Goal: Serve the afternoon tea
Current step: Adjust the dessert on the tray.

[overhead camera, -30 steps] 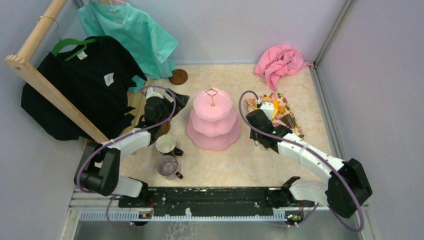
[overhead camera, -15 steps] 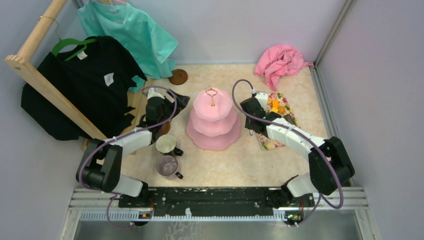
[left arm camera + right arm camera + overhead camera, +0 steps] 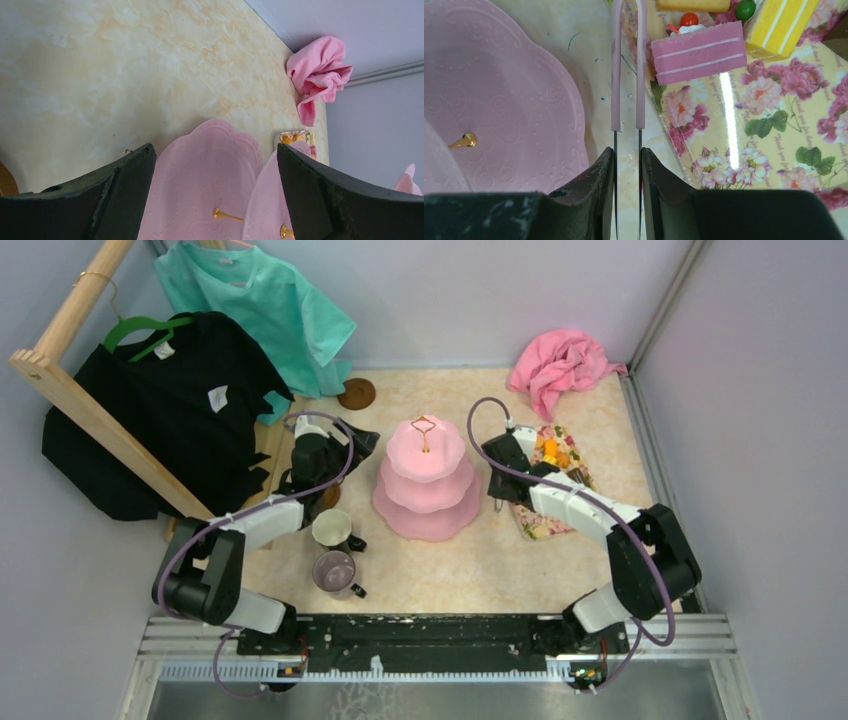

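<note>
Pink-tipped tongs [image 3: 615, 75] are being pinched by the narrow right gripper [image 3: 627, 165]. Just ahead-right of them, a pink cake slice [image 3: 699, 52] is lying on the floral mat [image 3: 769, 130]. It is being judged soft and crumbly, best nipped lightly across its flat sides. The left gripper [image 3: 212, 155] is being held wide, empty.

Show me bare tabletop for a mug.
Free: the strip between the cake stand and the black rail; also the back stretch between the brown saucer and pink cloth. Crowded: white mug and purple mug left of it, floral mat right.
</note>
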You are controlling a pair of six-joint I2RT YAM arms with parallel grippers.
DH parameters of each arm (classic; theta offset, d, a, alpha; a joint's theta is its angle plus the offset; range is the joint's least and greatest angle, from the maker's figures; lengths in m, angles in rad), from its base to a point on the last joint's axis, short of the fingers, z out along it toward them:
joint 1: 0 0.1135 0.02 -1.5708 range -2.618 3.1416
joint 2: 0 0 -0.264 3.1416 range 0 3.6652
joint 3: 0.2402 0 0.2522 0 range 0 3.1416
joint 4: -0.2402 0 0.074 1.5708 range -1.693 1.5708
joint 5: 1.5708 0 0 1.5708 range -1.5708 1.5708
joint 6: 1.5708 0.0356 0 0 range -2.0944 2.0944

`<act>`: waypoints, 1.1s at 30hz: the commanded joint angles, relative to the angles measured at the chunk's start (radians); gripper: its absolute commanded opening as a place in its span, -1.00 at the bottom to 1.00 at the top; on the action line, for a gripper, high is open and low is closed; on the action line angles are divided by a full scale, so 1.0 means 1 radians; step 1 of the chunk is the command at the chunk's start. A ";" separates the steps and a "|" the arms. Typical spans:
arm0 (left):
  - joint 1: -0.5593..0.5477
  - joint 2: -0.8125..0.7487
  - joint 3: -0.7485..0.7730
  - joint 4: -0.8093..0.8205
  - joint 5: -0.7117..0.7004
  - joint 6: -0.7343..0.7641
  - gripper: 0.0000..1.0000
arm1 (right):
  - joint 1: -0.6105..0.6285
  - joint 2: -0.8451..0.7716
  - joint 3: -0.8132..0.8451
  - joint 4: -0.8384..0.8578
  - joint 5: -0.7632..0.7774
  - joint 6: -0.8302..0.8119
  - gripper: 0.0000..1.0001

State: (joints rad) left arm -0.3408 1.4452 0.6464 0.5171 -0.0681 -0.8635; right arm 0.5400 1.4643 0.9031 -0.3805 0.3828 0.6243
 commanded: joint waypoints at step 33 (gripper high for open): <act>-0.016 -0.092 -0.014 0.001 0.034 -0.008 0.90 | 0.070 -0.323 -0.204 -0.170 0.042 0.193 -0.75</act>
State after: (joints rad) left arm -0.3466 1.3857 0.6418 0.5148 -0.0483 -0.8673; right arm 0.5682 1.1900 0.6880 -0.5041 0.3733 0.7704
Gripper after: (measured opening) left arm 0.952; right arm 0.214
